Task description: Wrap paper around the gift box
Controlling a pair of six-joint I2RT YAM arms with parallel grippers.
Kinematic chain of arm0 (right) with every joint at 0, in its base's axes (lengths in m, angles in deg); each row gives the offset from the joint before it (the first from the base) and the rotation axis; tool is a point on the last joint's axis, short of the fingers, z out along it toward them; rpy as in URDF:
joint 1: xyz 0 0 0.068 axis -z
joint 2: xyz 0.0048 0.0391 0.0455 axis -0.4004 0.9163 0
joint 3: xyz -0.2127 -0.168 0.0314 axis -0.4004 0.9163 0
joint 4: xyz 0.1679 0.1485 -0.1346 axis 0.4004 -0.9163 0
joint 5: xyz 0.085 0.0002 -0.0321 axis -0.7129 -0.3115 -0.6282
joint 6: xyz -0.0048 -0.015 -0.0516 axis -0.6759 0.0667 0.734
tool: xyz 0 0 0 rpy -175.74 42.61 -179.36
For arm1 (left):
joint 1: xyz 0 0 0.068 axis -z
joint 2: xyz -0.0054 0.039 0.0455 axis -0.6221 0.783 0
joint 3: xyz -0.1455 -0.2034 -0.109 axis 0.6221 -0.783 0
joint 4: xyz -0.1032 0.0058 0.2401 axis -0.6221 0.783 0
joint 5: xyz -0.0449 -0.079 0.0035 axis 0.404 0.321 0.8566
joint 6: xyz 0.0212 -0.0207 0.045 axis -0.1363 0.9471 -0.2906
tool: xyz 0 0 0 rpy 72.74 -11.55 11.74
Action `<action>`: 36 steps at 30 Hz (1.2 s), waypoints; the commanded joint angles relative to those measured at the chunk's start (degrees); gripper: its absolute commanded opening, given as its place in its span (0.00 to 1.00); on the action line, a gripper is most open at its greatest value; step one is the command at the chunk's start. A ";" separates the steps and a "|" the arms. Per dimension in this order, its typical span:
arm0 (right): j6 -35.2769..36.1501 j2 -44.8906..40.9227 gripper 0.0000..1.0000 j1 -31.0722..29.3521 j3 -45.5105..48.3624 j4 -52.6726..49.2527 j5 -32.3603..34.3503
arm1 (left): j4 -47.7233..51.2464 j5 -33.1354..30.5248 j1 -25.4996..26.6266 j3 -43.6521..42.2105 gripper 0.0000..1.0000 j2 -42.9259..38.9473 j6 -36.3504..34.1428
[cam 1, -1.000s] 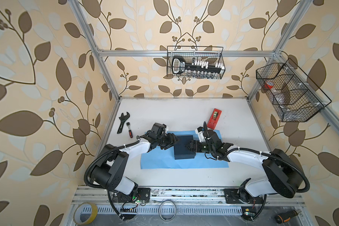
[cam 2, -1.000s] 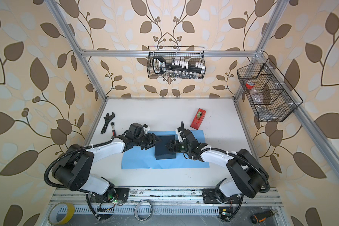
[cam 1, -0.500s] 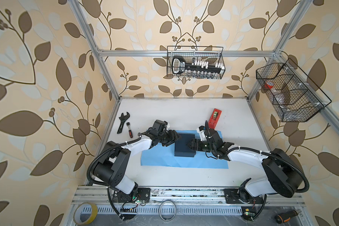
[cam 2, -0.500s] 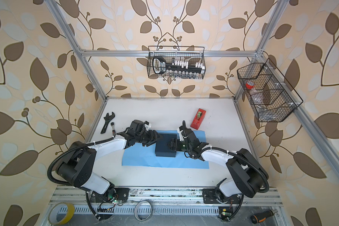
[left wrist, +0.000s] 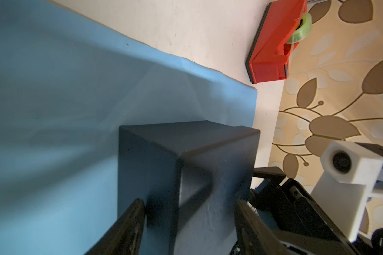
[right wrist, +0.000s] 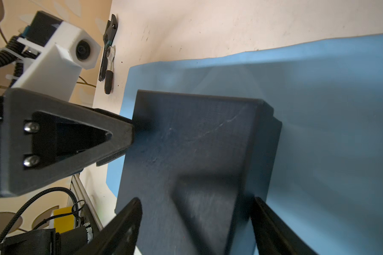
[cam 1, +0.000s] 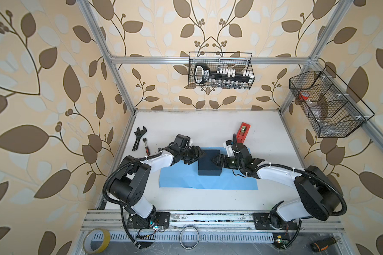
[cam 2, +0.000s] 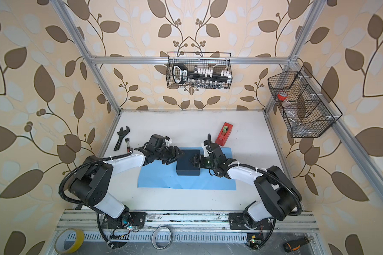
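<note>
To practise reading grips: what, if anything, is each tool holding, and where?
Cannot be told. The left tool and the right tool straddle opposite edges of the gift box on the paper, but no firm clamp shows.

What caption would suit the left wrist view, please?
The fingers of the left gripper straddle the dark box on blue paper.

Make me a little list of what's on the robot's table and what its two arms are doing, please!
Gift box: dark, lid on, lying on the paper, not wrapped yet
Paper: light blue sheet, spread out on the white table
Left end effector: jaws apart around the box edge nearest it; grip unclear
Right end effector: same at the opposite edge; grip unclear
Tape dispenser: red, behind the paper, untouched
Tools: adjustable wrench and ratchet wrench by the table's left side
</note>
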 commanded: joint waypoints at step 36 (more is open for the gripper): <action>0.82 -2.58 0.84 -1.35 -0.61 -2.29 -1.50 | 5.64 -4.28 -1.64 0.00 0.80 -5.35 -4.00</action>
